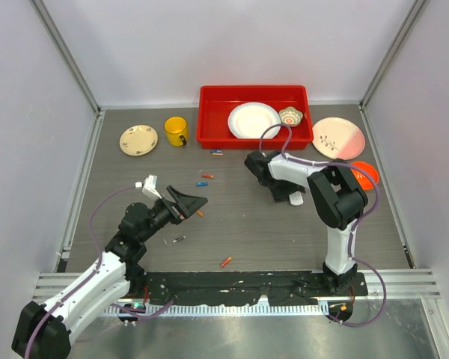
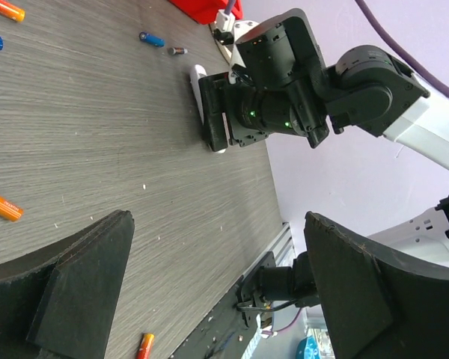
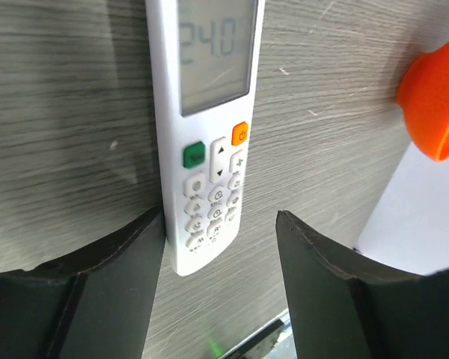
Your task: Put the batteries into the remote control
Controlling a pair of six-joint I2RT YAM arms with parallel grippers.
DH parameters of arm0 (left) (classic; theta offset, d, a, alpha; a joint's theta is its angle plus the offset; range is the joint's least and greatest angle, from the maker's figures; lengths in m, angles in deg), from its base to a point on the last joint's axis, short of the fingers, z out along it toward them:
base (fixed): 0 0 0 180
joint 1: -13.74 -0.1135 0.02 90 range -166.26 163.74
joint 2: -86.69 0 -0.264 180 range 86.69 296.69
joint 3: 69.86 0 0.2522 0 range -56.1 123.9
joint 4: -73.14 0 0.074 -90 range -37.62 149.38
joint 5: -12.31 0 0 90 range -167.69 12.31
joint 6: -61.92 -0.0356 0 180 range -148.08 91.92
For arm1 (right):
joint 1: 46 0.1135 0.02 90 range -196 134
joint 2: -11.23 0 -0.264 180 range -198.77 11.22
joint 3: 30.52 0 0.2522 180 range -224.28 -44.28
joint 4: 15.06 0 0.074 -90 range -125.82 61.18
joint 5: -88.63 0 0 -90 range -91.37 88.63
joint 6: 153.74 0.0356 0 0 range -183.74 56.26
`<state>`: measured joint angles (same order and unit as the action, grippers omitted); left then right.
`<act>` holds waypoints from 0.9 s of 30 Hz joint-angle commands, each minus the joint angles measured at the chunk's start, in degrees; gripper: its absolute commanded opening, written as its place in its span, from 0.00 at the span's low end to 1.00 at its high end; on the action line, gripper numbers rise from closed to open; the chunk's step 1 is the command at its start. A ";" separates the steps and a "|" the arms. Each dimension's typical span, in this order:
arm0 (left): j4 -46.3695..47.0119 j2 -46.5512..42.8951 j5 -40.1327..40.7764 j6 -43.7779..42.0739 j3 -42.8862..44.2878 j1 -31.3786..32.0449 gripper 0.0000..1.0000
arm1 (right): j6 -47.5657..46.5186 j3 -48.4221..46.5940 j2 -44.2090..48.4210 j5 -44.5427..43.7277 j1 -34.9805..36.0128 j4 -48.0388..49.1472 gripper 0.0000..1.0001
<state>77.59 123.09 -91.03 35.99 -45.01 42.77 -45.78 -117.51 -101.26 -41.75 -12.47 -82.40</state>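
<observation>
The remote control (image 3: 209, 127) lies face up on the table, white, with its display and buttons showing. My right gripper (image 3: 221, 217) is open and straddles its button end. The left finger (image 3: 112, 284) touches the remote's edge and the right finger (image 3: 337, 284) stands apart from it. From above, the right gripper (image 1: 286, 196) points down over the remote control (image 1: 296, 199). My left gripper (image 1: 193, 202) hovers wide open and empty at centre left, with an orange battery (image 1: 200, 213) just beside it. More batteries (image 1: 204, 179) lie scattered around, one of them an orange-red one (image 1: 226, 262).
A red bin (image 1: 209, 120) at the back holds a white plate and a small bowl. A yellow cup (image 1: 176, 131) and a cream plate (image 1: 138, 140) stand at the back left. A pink-white plate (image 1: 338, 137) and an orange dish (image 1: 365, 173) sit on the right.
</observation>
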 commanded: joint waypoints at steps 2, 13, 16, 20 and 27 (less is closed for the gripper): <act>-0.11 -0.98 -0.37 -1.67 0.86 0.14 1.00 | 3.75 0.64 9.09 7.85 1.70 4.45 0.67; -13.10 0.07 7.34 -6.76 6.29 0.14 1.00 | 9.46 16.77 43.71 21.00 1.88 19.70 0.68; -26.26 4.27 17.59 -12.29 13.04 0.40 1.00 | 12.88 31.01 57.44 24.73 2.14 35.00 0.74; -40.52 12.01 25.38 -15.12 21.15 1.11 1.00 | 15.79 41.66 65.54 18.94 3.72 41.10 0.82; -47.74 20.81 33.38 -15.12 29.15 2.25 1.00 | 15.18 47.39 73.29 3.57 10.58 42.60 0.87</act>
<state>38.16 141.06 -65.77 22.92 -20.81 44.06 -31.34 -70.69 -30.73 -26.58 -4.95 -45.92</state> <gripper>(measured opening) 0.996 0.864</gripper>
